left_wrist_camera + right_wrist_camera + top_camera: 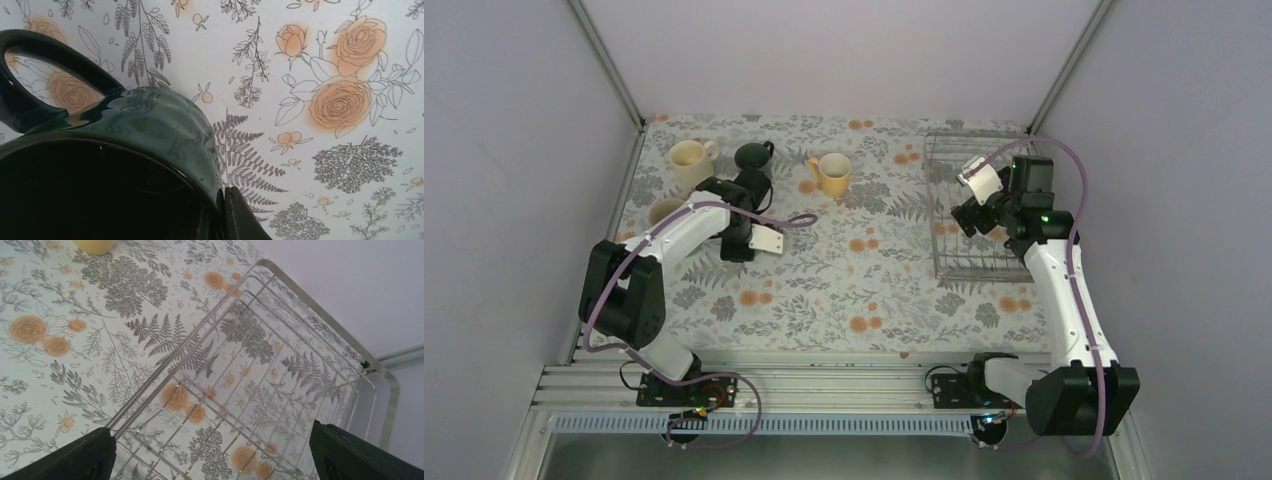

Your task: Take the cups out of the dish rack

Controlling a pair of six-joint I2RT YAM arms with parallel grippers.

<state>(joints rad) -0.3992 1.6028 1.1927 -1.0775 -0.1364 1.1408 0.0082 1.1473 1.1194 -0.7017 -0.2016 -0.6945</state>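
The wire dish rack (944, 200) stands at the right with no cups in it; it also shows in the right wrist view (280, 305). My right gripper (972, 215) is open and empty above the rack floor, with its fingers (75, 460) wide apart. My left gripper (749, 200) is shut on the rim of the dark teal cup (150, 120), one finger (242, 217) outside the wall. I cannot tell whether that cup rests on the cloth. A cream cup (689, 160), a black cup (754, 155) and a yellow cup (832, 173) stand upright at the back left.
Another pale cup (664, 212) sits by the left wall, half hidden by my left arm. The table carries a floral cloth (844, 270). Grey walls close in the left, right and back. The yellow cup's base shows at the top of the right wrist view (95, 245).
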